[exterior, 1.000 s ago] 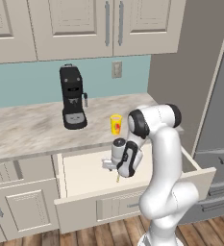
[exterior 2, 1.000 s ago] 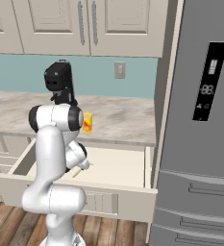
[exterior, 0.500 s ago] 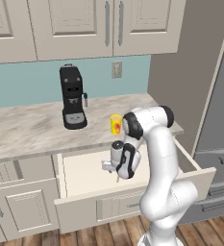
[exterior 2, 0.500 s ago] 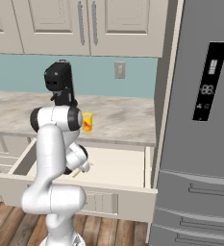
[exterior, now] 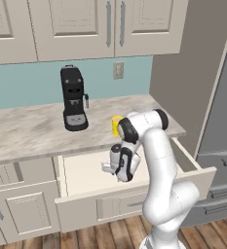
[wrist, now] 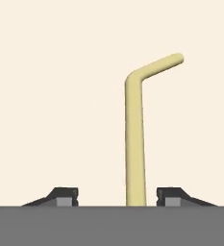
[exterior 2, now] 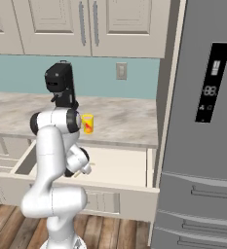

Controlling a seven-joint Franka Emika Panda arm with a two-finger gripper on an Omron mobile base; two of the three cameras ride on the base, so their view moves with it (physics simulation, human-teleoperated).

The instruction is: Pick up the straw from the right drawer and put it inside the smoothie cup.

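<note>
The right drawer (exterior: pixel 81 171) stands pulled out below the counter, its cream floor showing. My gripper (exterior: pixel 113 168) hangs low inside it, pointing down. In the hand view the pale yellow straw (wrist: pixel 135 144) lies on the drawer floor, its bent top angled to the right. It runs down between my gripper (wrist: pixel 118 197) tips, nearer the right one. The jaws are open, with a gap on each side of the straw. The yellow smoothie cup (exterior: pixel 116 125) with its red mark (exterior 2: pixel 87 123) stands upright on the counter just behind the drawer.
A black coffee machine (exterior: pixel 73 98) stands on the counter at the back left of the cup. A tall grey fridge (exterior 2: pixel 202 146) flanks the drawer (exterior 2: pixel 120 165) on the right. Narrower drawer fronts (exterior: pixel 17 214) sit to the left.
The hand has sunk a little lower into the drawer. The cup has not moved, but the drawer has slid in slightly.
</note>
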